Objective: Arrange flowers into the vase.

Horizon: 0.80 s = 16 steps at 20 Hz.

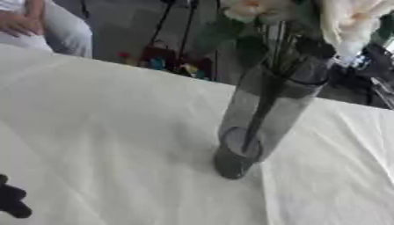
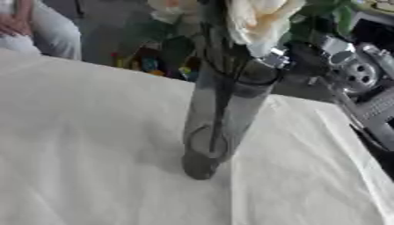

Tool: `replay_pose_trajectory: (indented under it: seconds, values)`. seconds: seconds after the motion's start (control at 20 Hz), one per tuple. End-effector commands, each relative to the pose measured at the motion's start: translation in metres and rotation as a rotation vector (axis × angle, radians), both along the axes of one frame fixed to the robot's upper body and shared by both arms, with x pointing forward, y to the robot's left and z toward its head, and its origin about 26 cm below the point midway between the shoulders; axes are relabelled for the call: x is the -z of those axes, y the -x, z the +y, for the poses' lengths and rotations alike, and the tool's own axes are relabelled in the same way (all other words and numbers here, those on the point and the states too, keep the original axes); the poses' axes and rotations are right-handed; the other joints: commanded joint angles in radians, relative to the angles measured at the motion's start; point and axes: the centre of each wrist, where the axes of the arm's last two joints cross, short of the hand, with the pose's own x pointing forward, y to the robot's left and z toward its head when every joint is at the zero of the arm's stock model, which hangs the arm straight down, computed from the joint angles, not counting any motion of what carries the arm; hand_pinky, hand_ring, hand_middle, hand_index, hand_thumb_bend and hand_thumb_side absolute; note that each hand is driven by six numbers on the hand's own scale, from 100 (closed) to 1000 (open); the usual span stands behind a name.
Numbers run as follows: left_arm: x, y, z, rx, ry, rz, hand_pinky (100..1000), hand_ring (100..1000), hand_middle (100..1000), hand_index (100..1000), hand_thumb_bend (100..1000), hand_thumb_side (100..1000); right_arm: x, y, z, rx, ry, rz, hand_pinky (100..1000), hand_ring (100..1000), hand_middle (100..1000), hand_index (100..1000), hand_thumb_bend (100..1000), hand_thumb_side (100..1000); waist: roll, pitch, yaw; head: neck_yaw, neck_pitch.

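Observation:
A tall dark glass vase (image 1: 261, 118) stands upright on the white tablecloth (image 1: 100, 132), right of the middle. Dark stems run down inside it and green leaves spread above its rim. A peach flower (image 1: 254, 9) tops the bunch. Beside it is a larger cream flower (image 2: 258, 19). My right hand (image 2: 304, 55) comes in from the upper right, its dark fingers open beside that cream flower's stem just above the vase's rim. Only the dark fingertips of my left hand (image 1: 12, 202) show, at the lower left edge, relaxed and holding nothing.
The table's far edge (image 1: 154, 70) runs diagonally behind the vase. Beyond it stand dark stands and some small colourful things (image 1: 162, 61) on the floor. My right arm's silver joints (image 2: 358, 74) fill the upper right. White cloth lies left of and in front of the vase.

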Motion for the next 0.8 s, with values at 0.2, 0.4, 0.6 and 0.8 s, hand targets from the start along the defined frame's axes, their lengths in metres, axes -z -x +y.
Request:
replay_pose_trajectory:
  seconds: [0.2, 0.4, 0.6, 0.8]
  values:
    - [-0.005, 0.003, 0.0, 0.005, -0.005, -0.021, 539, 642, 670, 829, 100, 1000, -0.014, 0.007, -0.013, 0.072, 0.105, 0.024, 1000, 1000, 784, 1000, 766, 999, 0.011, -0.023, -0.003, -0.003, -0.01]
    - [-0.005, 0.003, 0.0, 0.004, -0.005, -0.021, 539, 643, 671, 829, 100, 1000, -0.018, 0.009, -0.017, 0.071, 0.111, 0.039, 1000, 1000, 791, 1000, 779, 980, 0.013, -0.022, -0.005, -0.003, -0.008]
    - [-0.005, 0.003, 0.0, 0.004, -0.005, -0.021, 539, 643, 671, 829, 100, 1000, -0.02, 0.011, -0.021, 0.083, 0.125, 0.054, 1000, 1000, 800, 1000, 794, 952, 0.014, -0.023, -0.007, -0.003, -0.008]
    - [-0.005, 0.003, 0.001, 0.003, -0.005, -0.02, 540, 644, 671, 829, 100, 1000, -0.023, 0.012, -0.025, 0.1, 0.127, 0.062, 1000, 1000, 804, 1000, 805, 934, 0.015, -0.024, -0.009, -0.004, -0.007]
